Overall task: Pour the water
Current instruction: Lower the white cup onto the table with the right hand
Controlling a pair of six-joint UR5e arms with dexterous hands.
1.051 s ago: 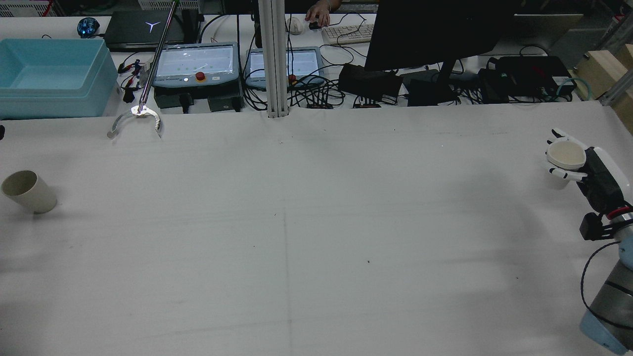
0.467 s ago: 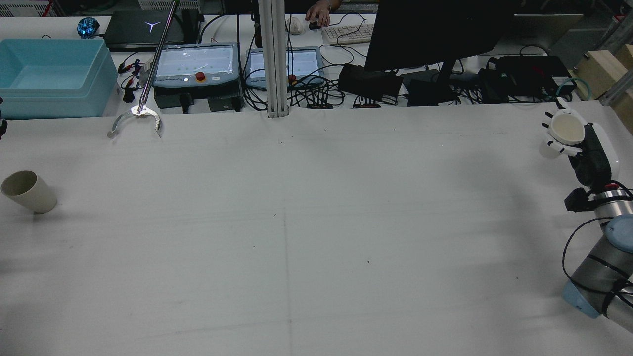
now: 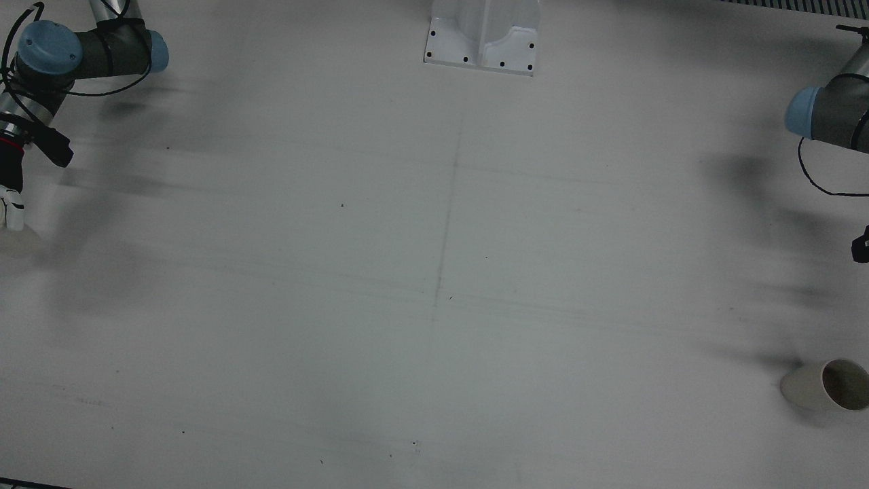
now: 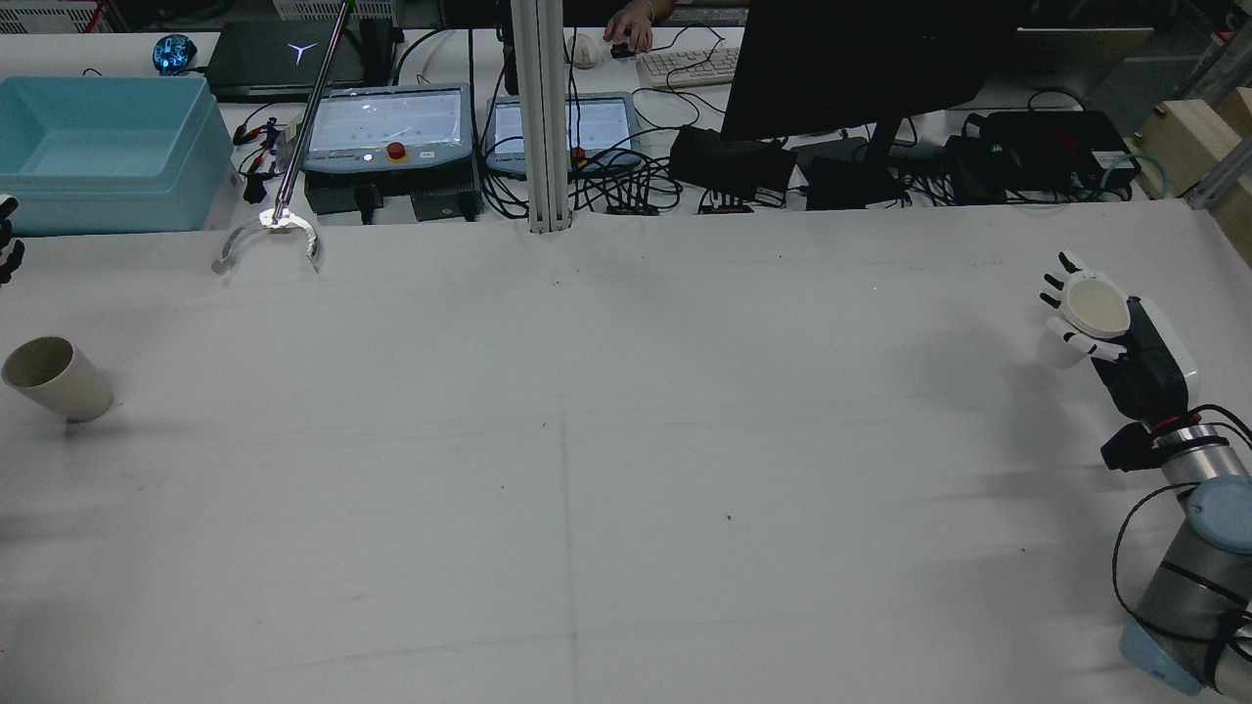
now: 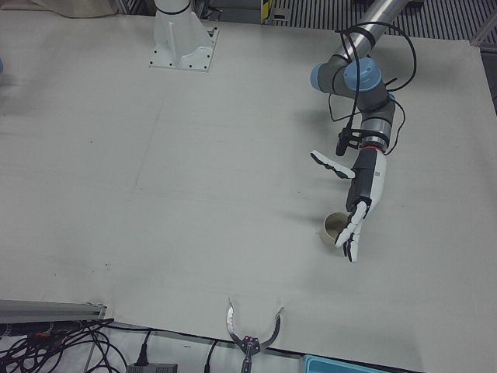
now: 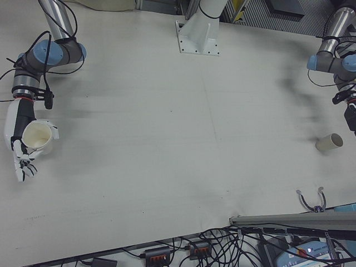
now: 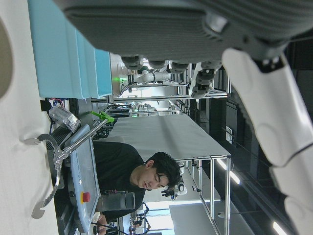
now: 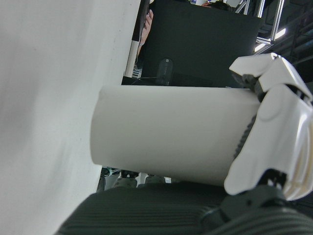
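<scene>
Right hand [image 4: 1125, 342] holds a white cup [image 4: 1086, 313] with its fingers wrapped around the side. The cup is up off the table [image 4: 626, 440], near the right edge, and its open top faces up.

Far away, near the left edge of the table, a tan cup [image 4: 54, 376] stands by itself. It looks upright, with its open top facing up, though the rear view makes it seem to lean. Nothing touches it.

Left hand [image 5: 359, 203] is much nearer to the tan cup. It hangs over it with its fingers spread out flat, and it holds nothing.

So the two cups are well apart, with almost the whole table between them. I think the white cup must go sideways across the table toward the tan cup, or the left hand must bring the tan cup in, before any pouring can start.
</scene>
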